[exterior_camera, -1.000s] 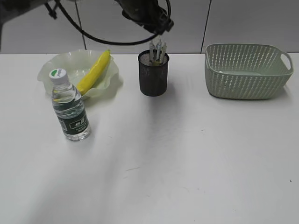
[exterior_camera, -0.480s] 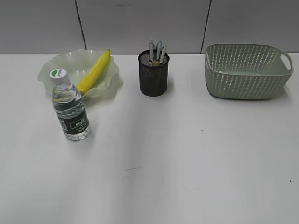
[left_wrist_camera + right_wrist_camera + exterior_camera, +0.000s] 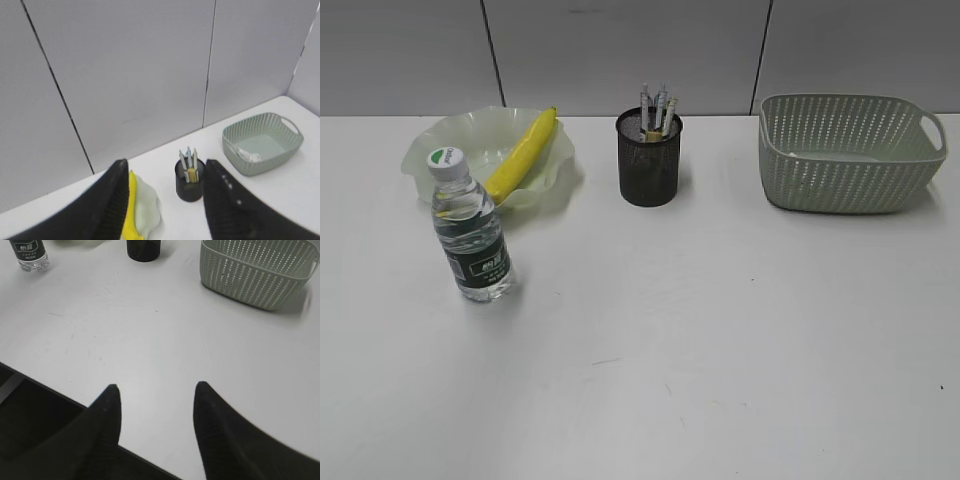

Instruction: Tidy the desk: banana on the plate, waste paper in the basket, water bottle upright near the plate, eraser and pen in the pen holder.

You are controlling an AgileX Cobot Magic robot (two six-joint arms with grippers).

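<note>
Banana [image 3: 524, 152]: lying in the plate [image 3: 445, 137] — done.
Water bottle [image 3: 470, 227]: upright on the tabletop [image 3: 720, 320], just beside the plate.
Pen holder [image 3: 649, 158]: pens standing inside; eraser can't be told apart.
Basket [image 3: 262, 142]: pale scrap inside, likely the waste paper [image 3: 248, 155].
Left gripper [image 3: 165, 200]: jaws apart, empty.
Right gripper [image 3: 156, 427]: jaws apart, empty — nothing looks left.

Background: flat grey panelled wall [image 3: 620, 55] behind the setup, divided by thin dark vertical seams [image 3: 492, 52]. Left wrist view shows a second grey wall panel [image 3: 306, 75] meeting it at a corner on the right. Wide plain white desk [image 3: 720, 330] with faint scuff marks; soft, even, diffuse lighting. Dark area below the desk's near edge [image 3: 30, 415].
</note>
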